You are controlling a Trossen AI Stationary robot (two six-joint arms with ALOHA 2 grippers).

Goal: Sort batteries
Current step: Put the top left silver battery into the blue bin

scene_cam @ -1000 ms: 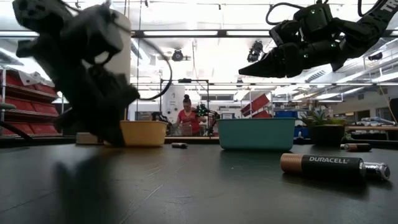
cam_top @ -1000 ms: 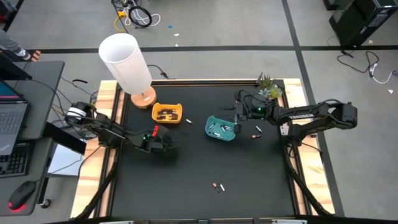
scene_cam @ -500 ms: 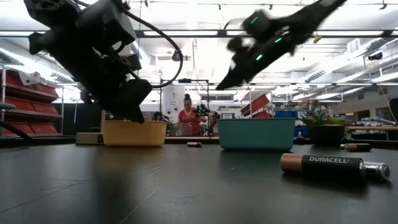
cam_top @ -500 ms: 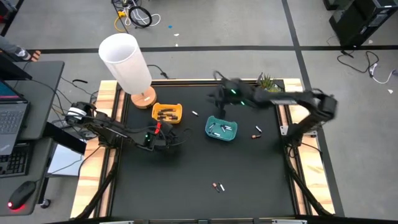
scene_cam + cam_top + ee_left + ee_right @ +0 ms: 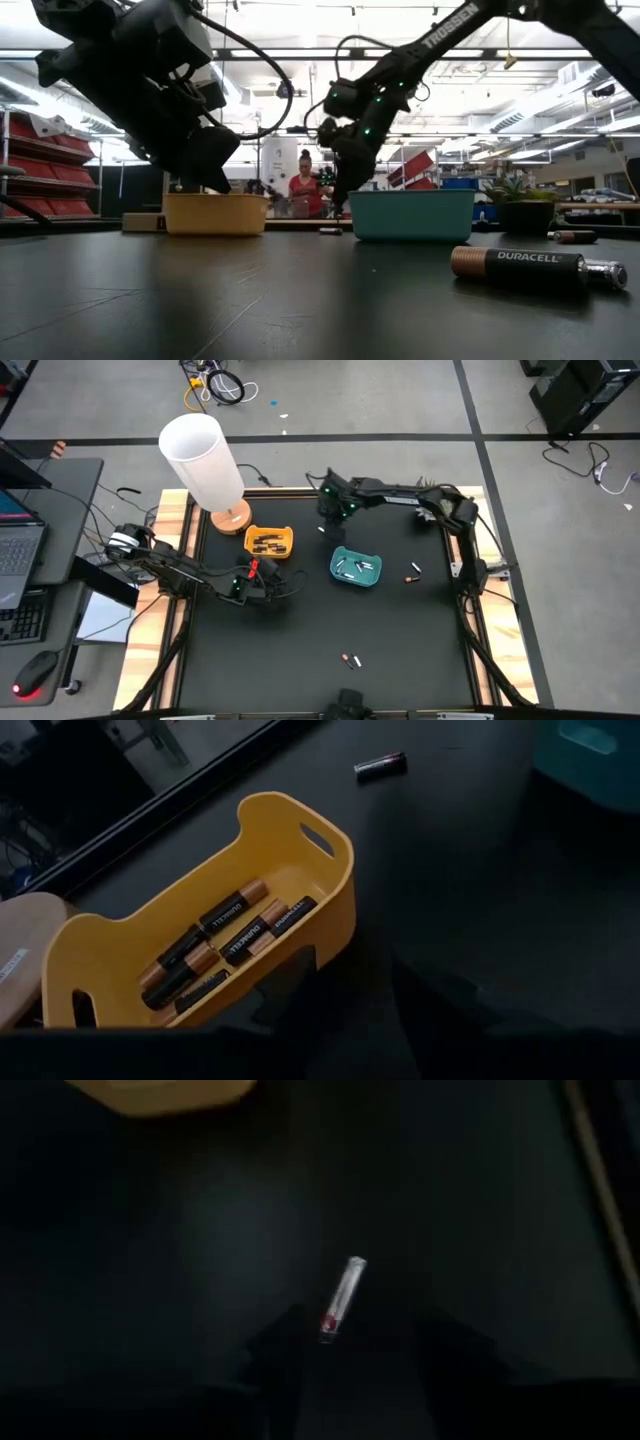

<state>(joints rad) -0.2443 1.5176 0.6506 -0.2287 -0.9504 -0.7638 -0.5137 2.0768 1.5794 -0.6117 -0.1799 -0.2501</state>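
Note:
My right gripper [image 5: 325, 518] [image 5: 350, 1350] is open and hovers over a loose silver-white battery [image 5: 340, 1298] with a red end, which lies on the mat near the far edge, one finger on either side without touching. My left gripper [image 5: 278, 585] [image 5: 350, 1005] is open, empty and raised just near of the yellow tray [image 5: 268, 541], which holds several dark copper-ended batteries [image 5: 235, 932]. The teal tray [image 5: 356, 567] holds pale batteries. Loose batteries lie right of the teal tray [image 5: 413, 570] and by the near edge [image 5: 349, 659].
A white lamp [image 5: 205, 460] on a wooden base stands at the far left corner, and a small plant [image 5: 430, 495] at the far right. In the low view a dark copper-ended battery [image 5: 530, 265] lies close to the camera. A person [image 5: 300, 190] stands in the room behind.
My right arm swung from beside the teal tray toward the far left and came down over the loose silver-white battery. My left gripper lifted off the table near the yellow tray. That loose battery moved from beside the yellow tray toward the far edge.

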